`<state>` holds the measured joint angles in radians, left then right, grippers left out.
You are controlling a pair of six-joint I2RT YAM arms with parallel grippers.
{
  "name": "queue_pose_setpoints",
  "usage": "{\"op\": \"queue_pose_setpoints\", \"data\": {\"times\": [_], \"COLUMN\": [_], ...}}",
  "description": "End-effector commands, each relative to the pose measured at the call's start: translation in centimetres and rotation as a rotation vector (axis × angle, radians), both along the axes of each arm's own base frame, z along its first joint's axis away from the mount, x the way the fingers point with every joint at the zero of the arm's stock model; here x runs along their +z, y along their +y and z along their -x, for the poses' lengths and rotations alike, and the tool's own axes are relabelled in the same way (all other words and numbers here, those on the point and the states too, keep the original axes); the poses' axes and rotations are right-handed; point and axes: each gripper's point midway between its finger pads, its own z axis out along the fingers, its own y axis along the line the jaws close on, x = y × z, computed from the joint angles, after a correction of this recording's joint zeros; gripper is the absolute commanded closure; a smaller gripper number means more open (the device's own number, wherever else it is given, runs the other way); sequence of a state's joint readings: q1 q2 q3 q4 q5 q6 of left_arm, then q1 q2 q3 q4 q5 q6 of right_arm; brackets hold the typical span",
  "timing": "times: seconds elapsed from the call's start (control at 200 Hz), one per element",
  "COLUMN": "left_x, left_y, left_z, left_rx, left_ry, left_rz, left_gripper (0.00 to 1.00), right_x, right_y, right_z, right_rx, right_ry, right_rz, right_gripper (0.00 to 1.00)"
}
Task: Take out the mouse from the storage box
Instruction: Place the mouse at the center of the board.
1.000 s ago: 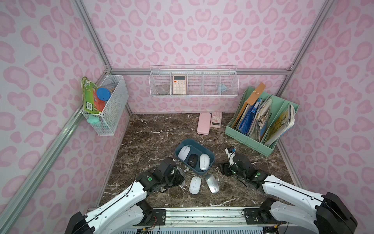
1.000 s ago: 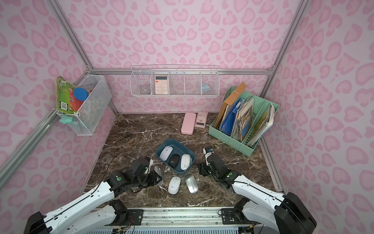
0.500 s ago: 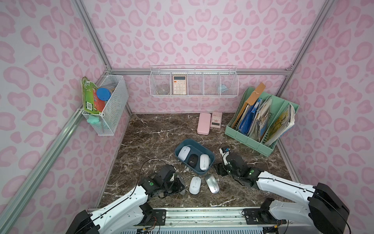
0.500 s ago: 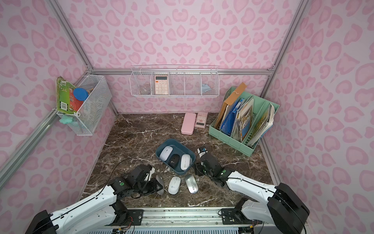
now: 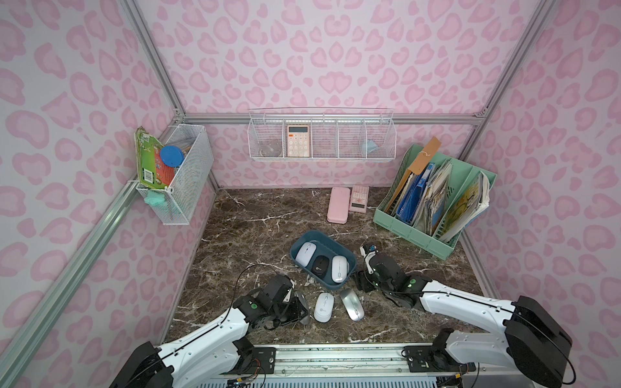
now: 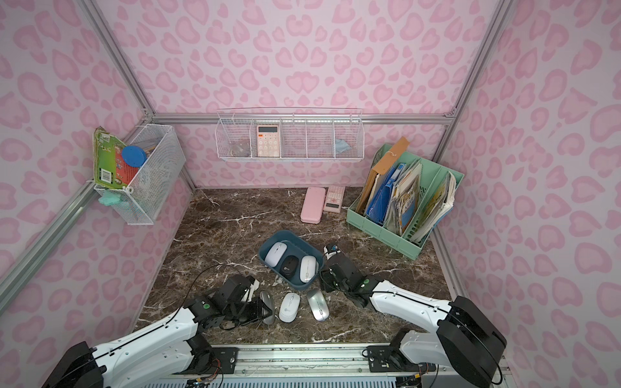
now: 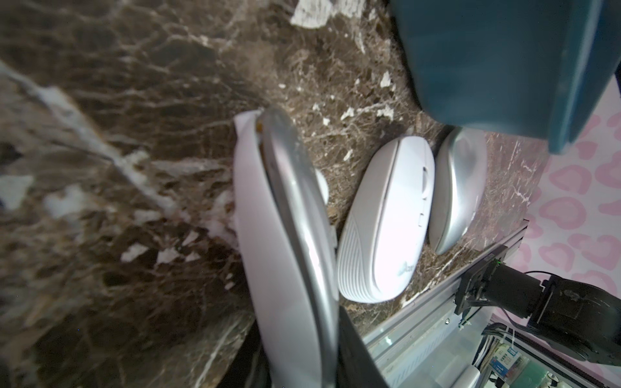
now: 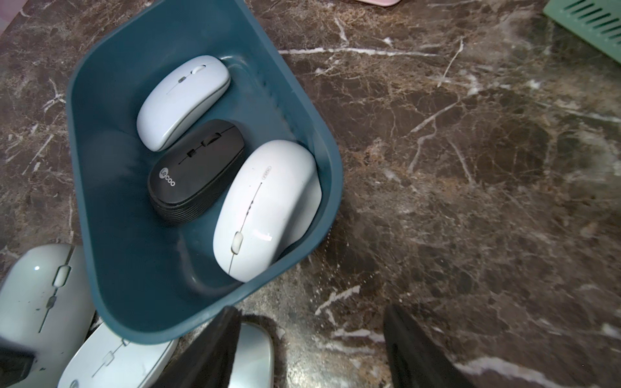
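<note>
Firstly, the left gripper (image 5: 297, 310) has its jaws pressed nearly together on one slim silver-grey mouse (image 7: 285, 235) of plastic, white below. This mouse stands on its long edge between them, low at the brown marble tabletop (image 5: 262, 228); whether it touches the tabletop I cannot tell. The right gripper (image 8: 309, 356) has its jaws spread wide and holds nothing. It is low over the tabletop, just beside a near corner of the storage box (image 8: 107, 201), a shallow dark blue-teal plastic tub with rounded corners. In the right wrist view one of its black fingers (image 8: 208, 349) shows in front of a silver oval mouse (image 8: 255, 352).

By count there are six mice. One is in the left jaws. Two lie flat on the tabletop, side by side, between the two grippers and on the robot's side of the box: a white oval mouse (image 5: 323, 307) with ribbed sides, just beside the held one, and the silver oval mouse. Three are inside the storage box in a close row: a flat white mouse (image 8: 183, 100), a black mouse (image 8: 198, 171) with ribbed sides in the middle, and a bigger rounded white mouse (image 8: 265, 208) that lies against the wall.
</note>
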<state>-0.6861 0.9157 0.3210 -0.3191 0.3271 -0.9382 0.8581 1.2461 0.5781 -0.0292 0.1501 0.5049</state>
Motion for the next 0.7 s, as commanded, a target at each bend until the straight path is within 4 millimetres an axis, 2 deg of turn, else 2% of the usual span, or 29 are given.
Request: {"op": "queue_pose_setpoints", "data": {"times": [0.0,0.285,0.41,0.475,0.695], "left_x": [-0.7,-0.9,-0.5,-0.4,2.3], "left_y": [0.9,2.5,3.3,4.1,6.4], "left_z": [0.2,0.0,-0.1,-0.1,-1.1], "left_rx": [0.013,0.055,0.078,0.098,0.145], "left_ry": [0.003,-0.015,-0.034,-0.044,-0.14], "left_rz": [-0.042,-0.1,-0.132,-0.162,-0.262], "left_gripper": [0.61,0.56,0.49,0.41,0.36], "right_x": [0.3,0.6,0.6,0.8,0.9], "right_y": [0.0,0.4,0.7,0.8,0.7], "right_z": [-0.3,-0.5,-0.5,-0.6,-0.7], "right_rx": [-0.014,-0.005,-0.001,0.0,-0.002], "right_ry": [-0.007,-0.007,-0.007,-0.009,-0.011], "right_rz": [0.006,0.013,0.019,0.021,0.031], "right_gripper": [0.29,0.29,0.29,0.29,0.29]}}
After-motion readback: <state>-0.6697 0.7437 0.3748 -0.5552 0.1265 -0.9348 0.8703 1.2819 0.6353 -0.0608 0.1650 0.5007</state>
